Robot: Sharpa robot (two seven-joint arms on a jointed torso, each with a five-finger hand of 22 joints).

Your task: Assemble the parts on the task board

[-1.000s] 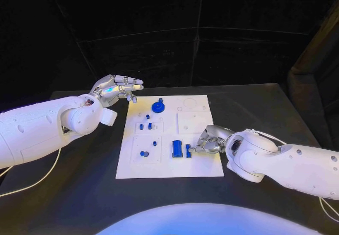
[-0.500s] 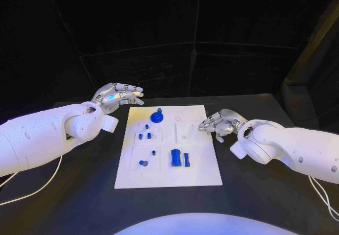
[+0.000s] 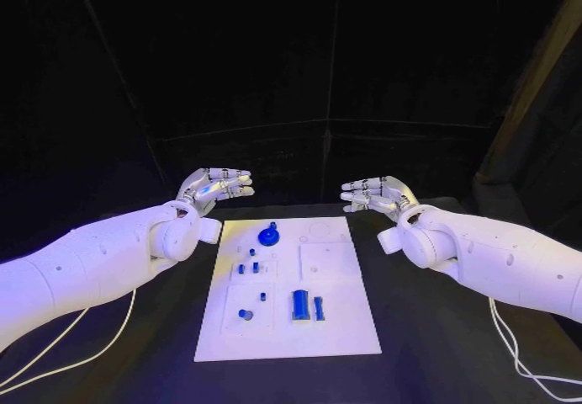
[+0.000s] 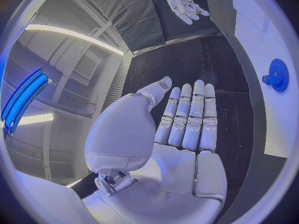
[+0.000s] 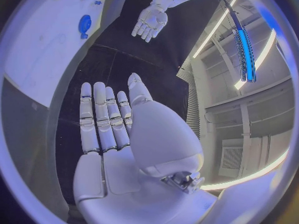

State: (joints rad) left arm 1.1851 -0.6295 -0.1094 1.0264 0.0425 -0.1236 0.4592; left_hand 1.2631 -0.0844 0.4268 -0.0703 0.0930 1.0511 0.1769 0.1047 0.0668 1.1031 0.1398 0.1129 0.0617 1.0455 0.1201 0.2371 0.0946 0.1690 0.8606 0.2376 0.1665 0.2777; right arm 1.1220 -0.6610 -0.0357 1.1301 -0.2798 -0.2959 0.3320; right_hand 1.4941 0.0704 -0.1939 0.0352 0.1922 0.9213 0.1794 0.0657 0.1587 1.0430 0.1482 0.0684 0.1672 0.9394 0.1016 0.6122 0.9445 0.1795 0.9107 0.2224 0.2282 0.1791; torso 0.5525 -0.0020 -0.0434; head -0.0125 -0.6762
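The task board (image 3: pixel 288 337) is lying flat on the black worktop (image 3: pixel 158 353), long side running away from the robot. Working outward from the board's near edge: a long blue block (image 3: pixel 301 304) is lying in the near half, with a thinner blue piece (image 3: pixel 319 308) just beside it on the robot's right. A short blue peg (image 3: pixel 246 314) and a smaller one (image 3: pixel 262 296) are sitting toward the board's left side at about the same depth. Past the board's middle, two small blue pegs (image 3: pixel 247 268) are standing side by side, with a tiny one (image 3: pixel 252 252) just beyond them. Near the board's far edge the blue gear (image 3: pixel 269 235) is lying flat, also showing in the left wrist view (image 4: pixel 278 75).

Both hands are hovering above the worktop beyond the board's far corners, well apart from every part. The left hand (image 3: pixel 216 187) is beyond the far left corner, fingers (image 4: pixel 187 115) stretched out straight and side by side, holding nothing. The right hand (image 3: pixel 376 194) is beyond the far right corner, fingers (image 5: pixel 102 115) likewise extended and released, nothing in them.
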